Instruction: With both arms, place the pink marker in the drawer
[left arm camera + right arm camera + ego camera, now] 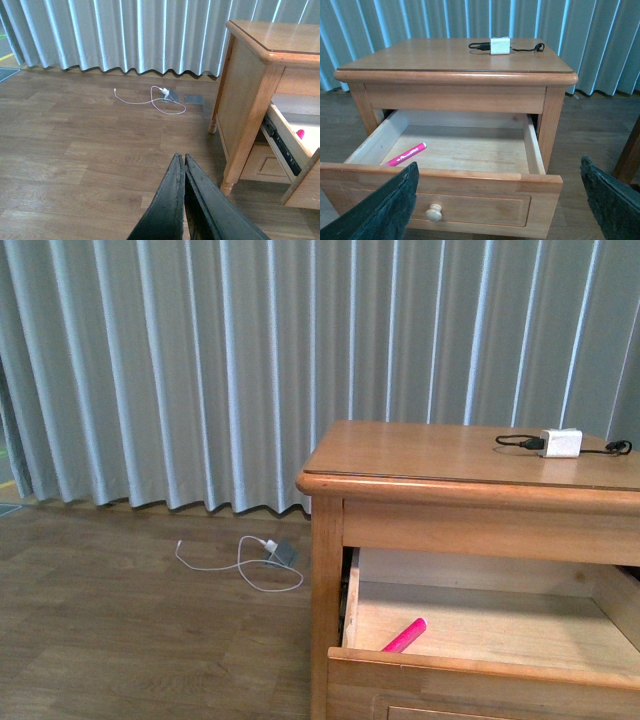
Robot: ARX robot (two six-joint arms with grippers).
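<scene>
Though judged only from the layout, looks past the placing step. Finds the short, thick bright pink marker [404, 636] lying flat inside the pulled-out upper wooden drawer [480, 665], low and right of centre in the front frame, near the drawer's front board and left wall.

Shows the left arm's flat black pincer [181, 157] pressed shut on nothing, above the brown wood-plank floor [75, 130], well apart from the honey-brown cabinet [240, 90]. Shows the right arm's pincer [499, 162] spread wide and empty, facing the drawer front and its round pale knob [433, 213].

Probably calls next for a square push on the drawer front to slide it in, keeping the fingers out of the drawer and clear of the marker. Calls for nothing more if placing alone counts.
</scene>
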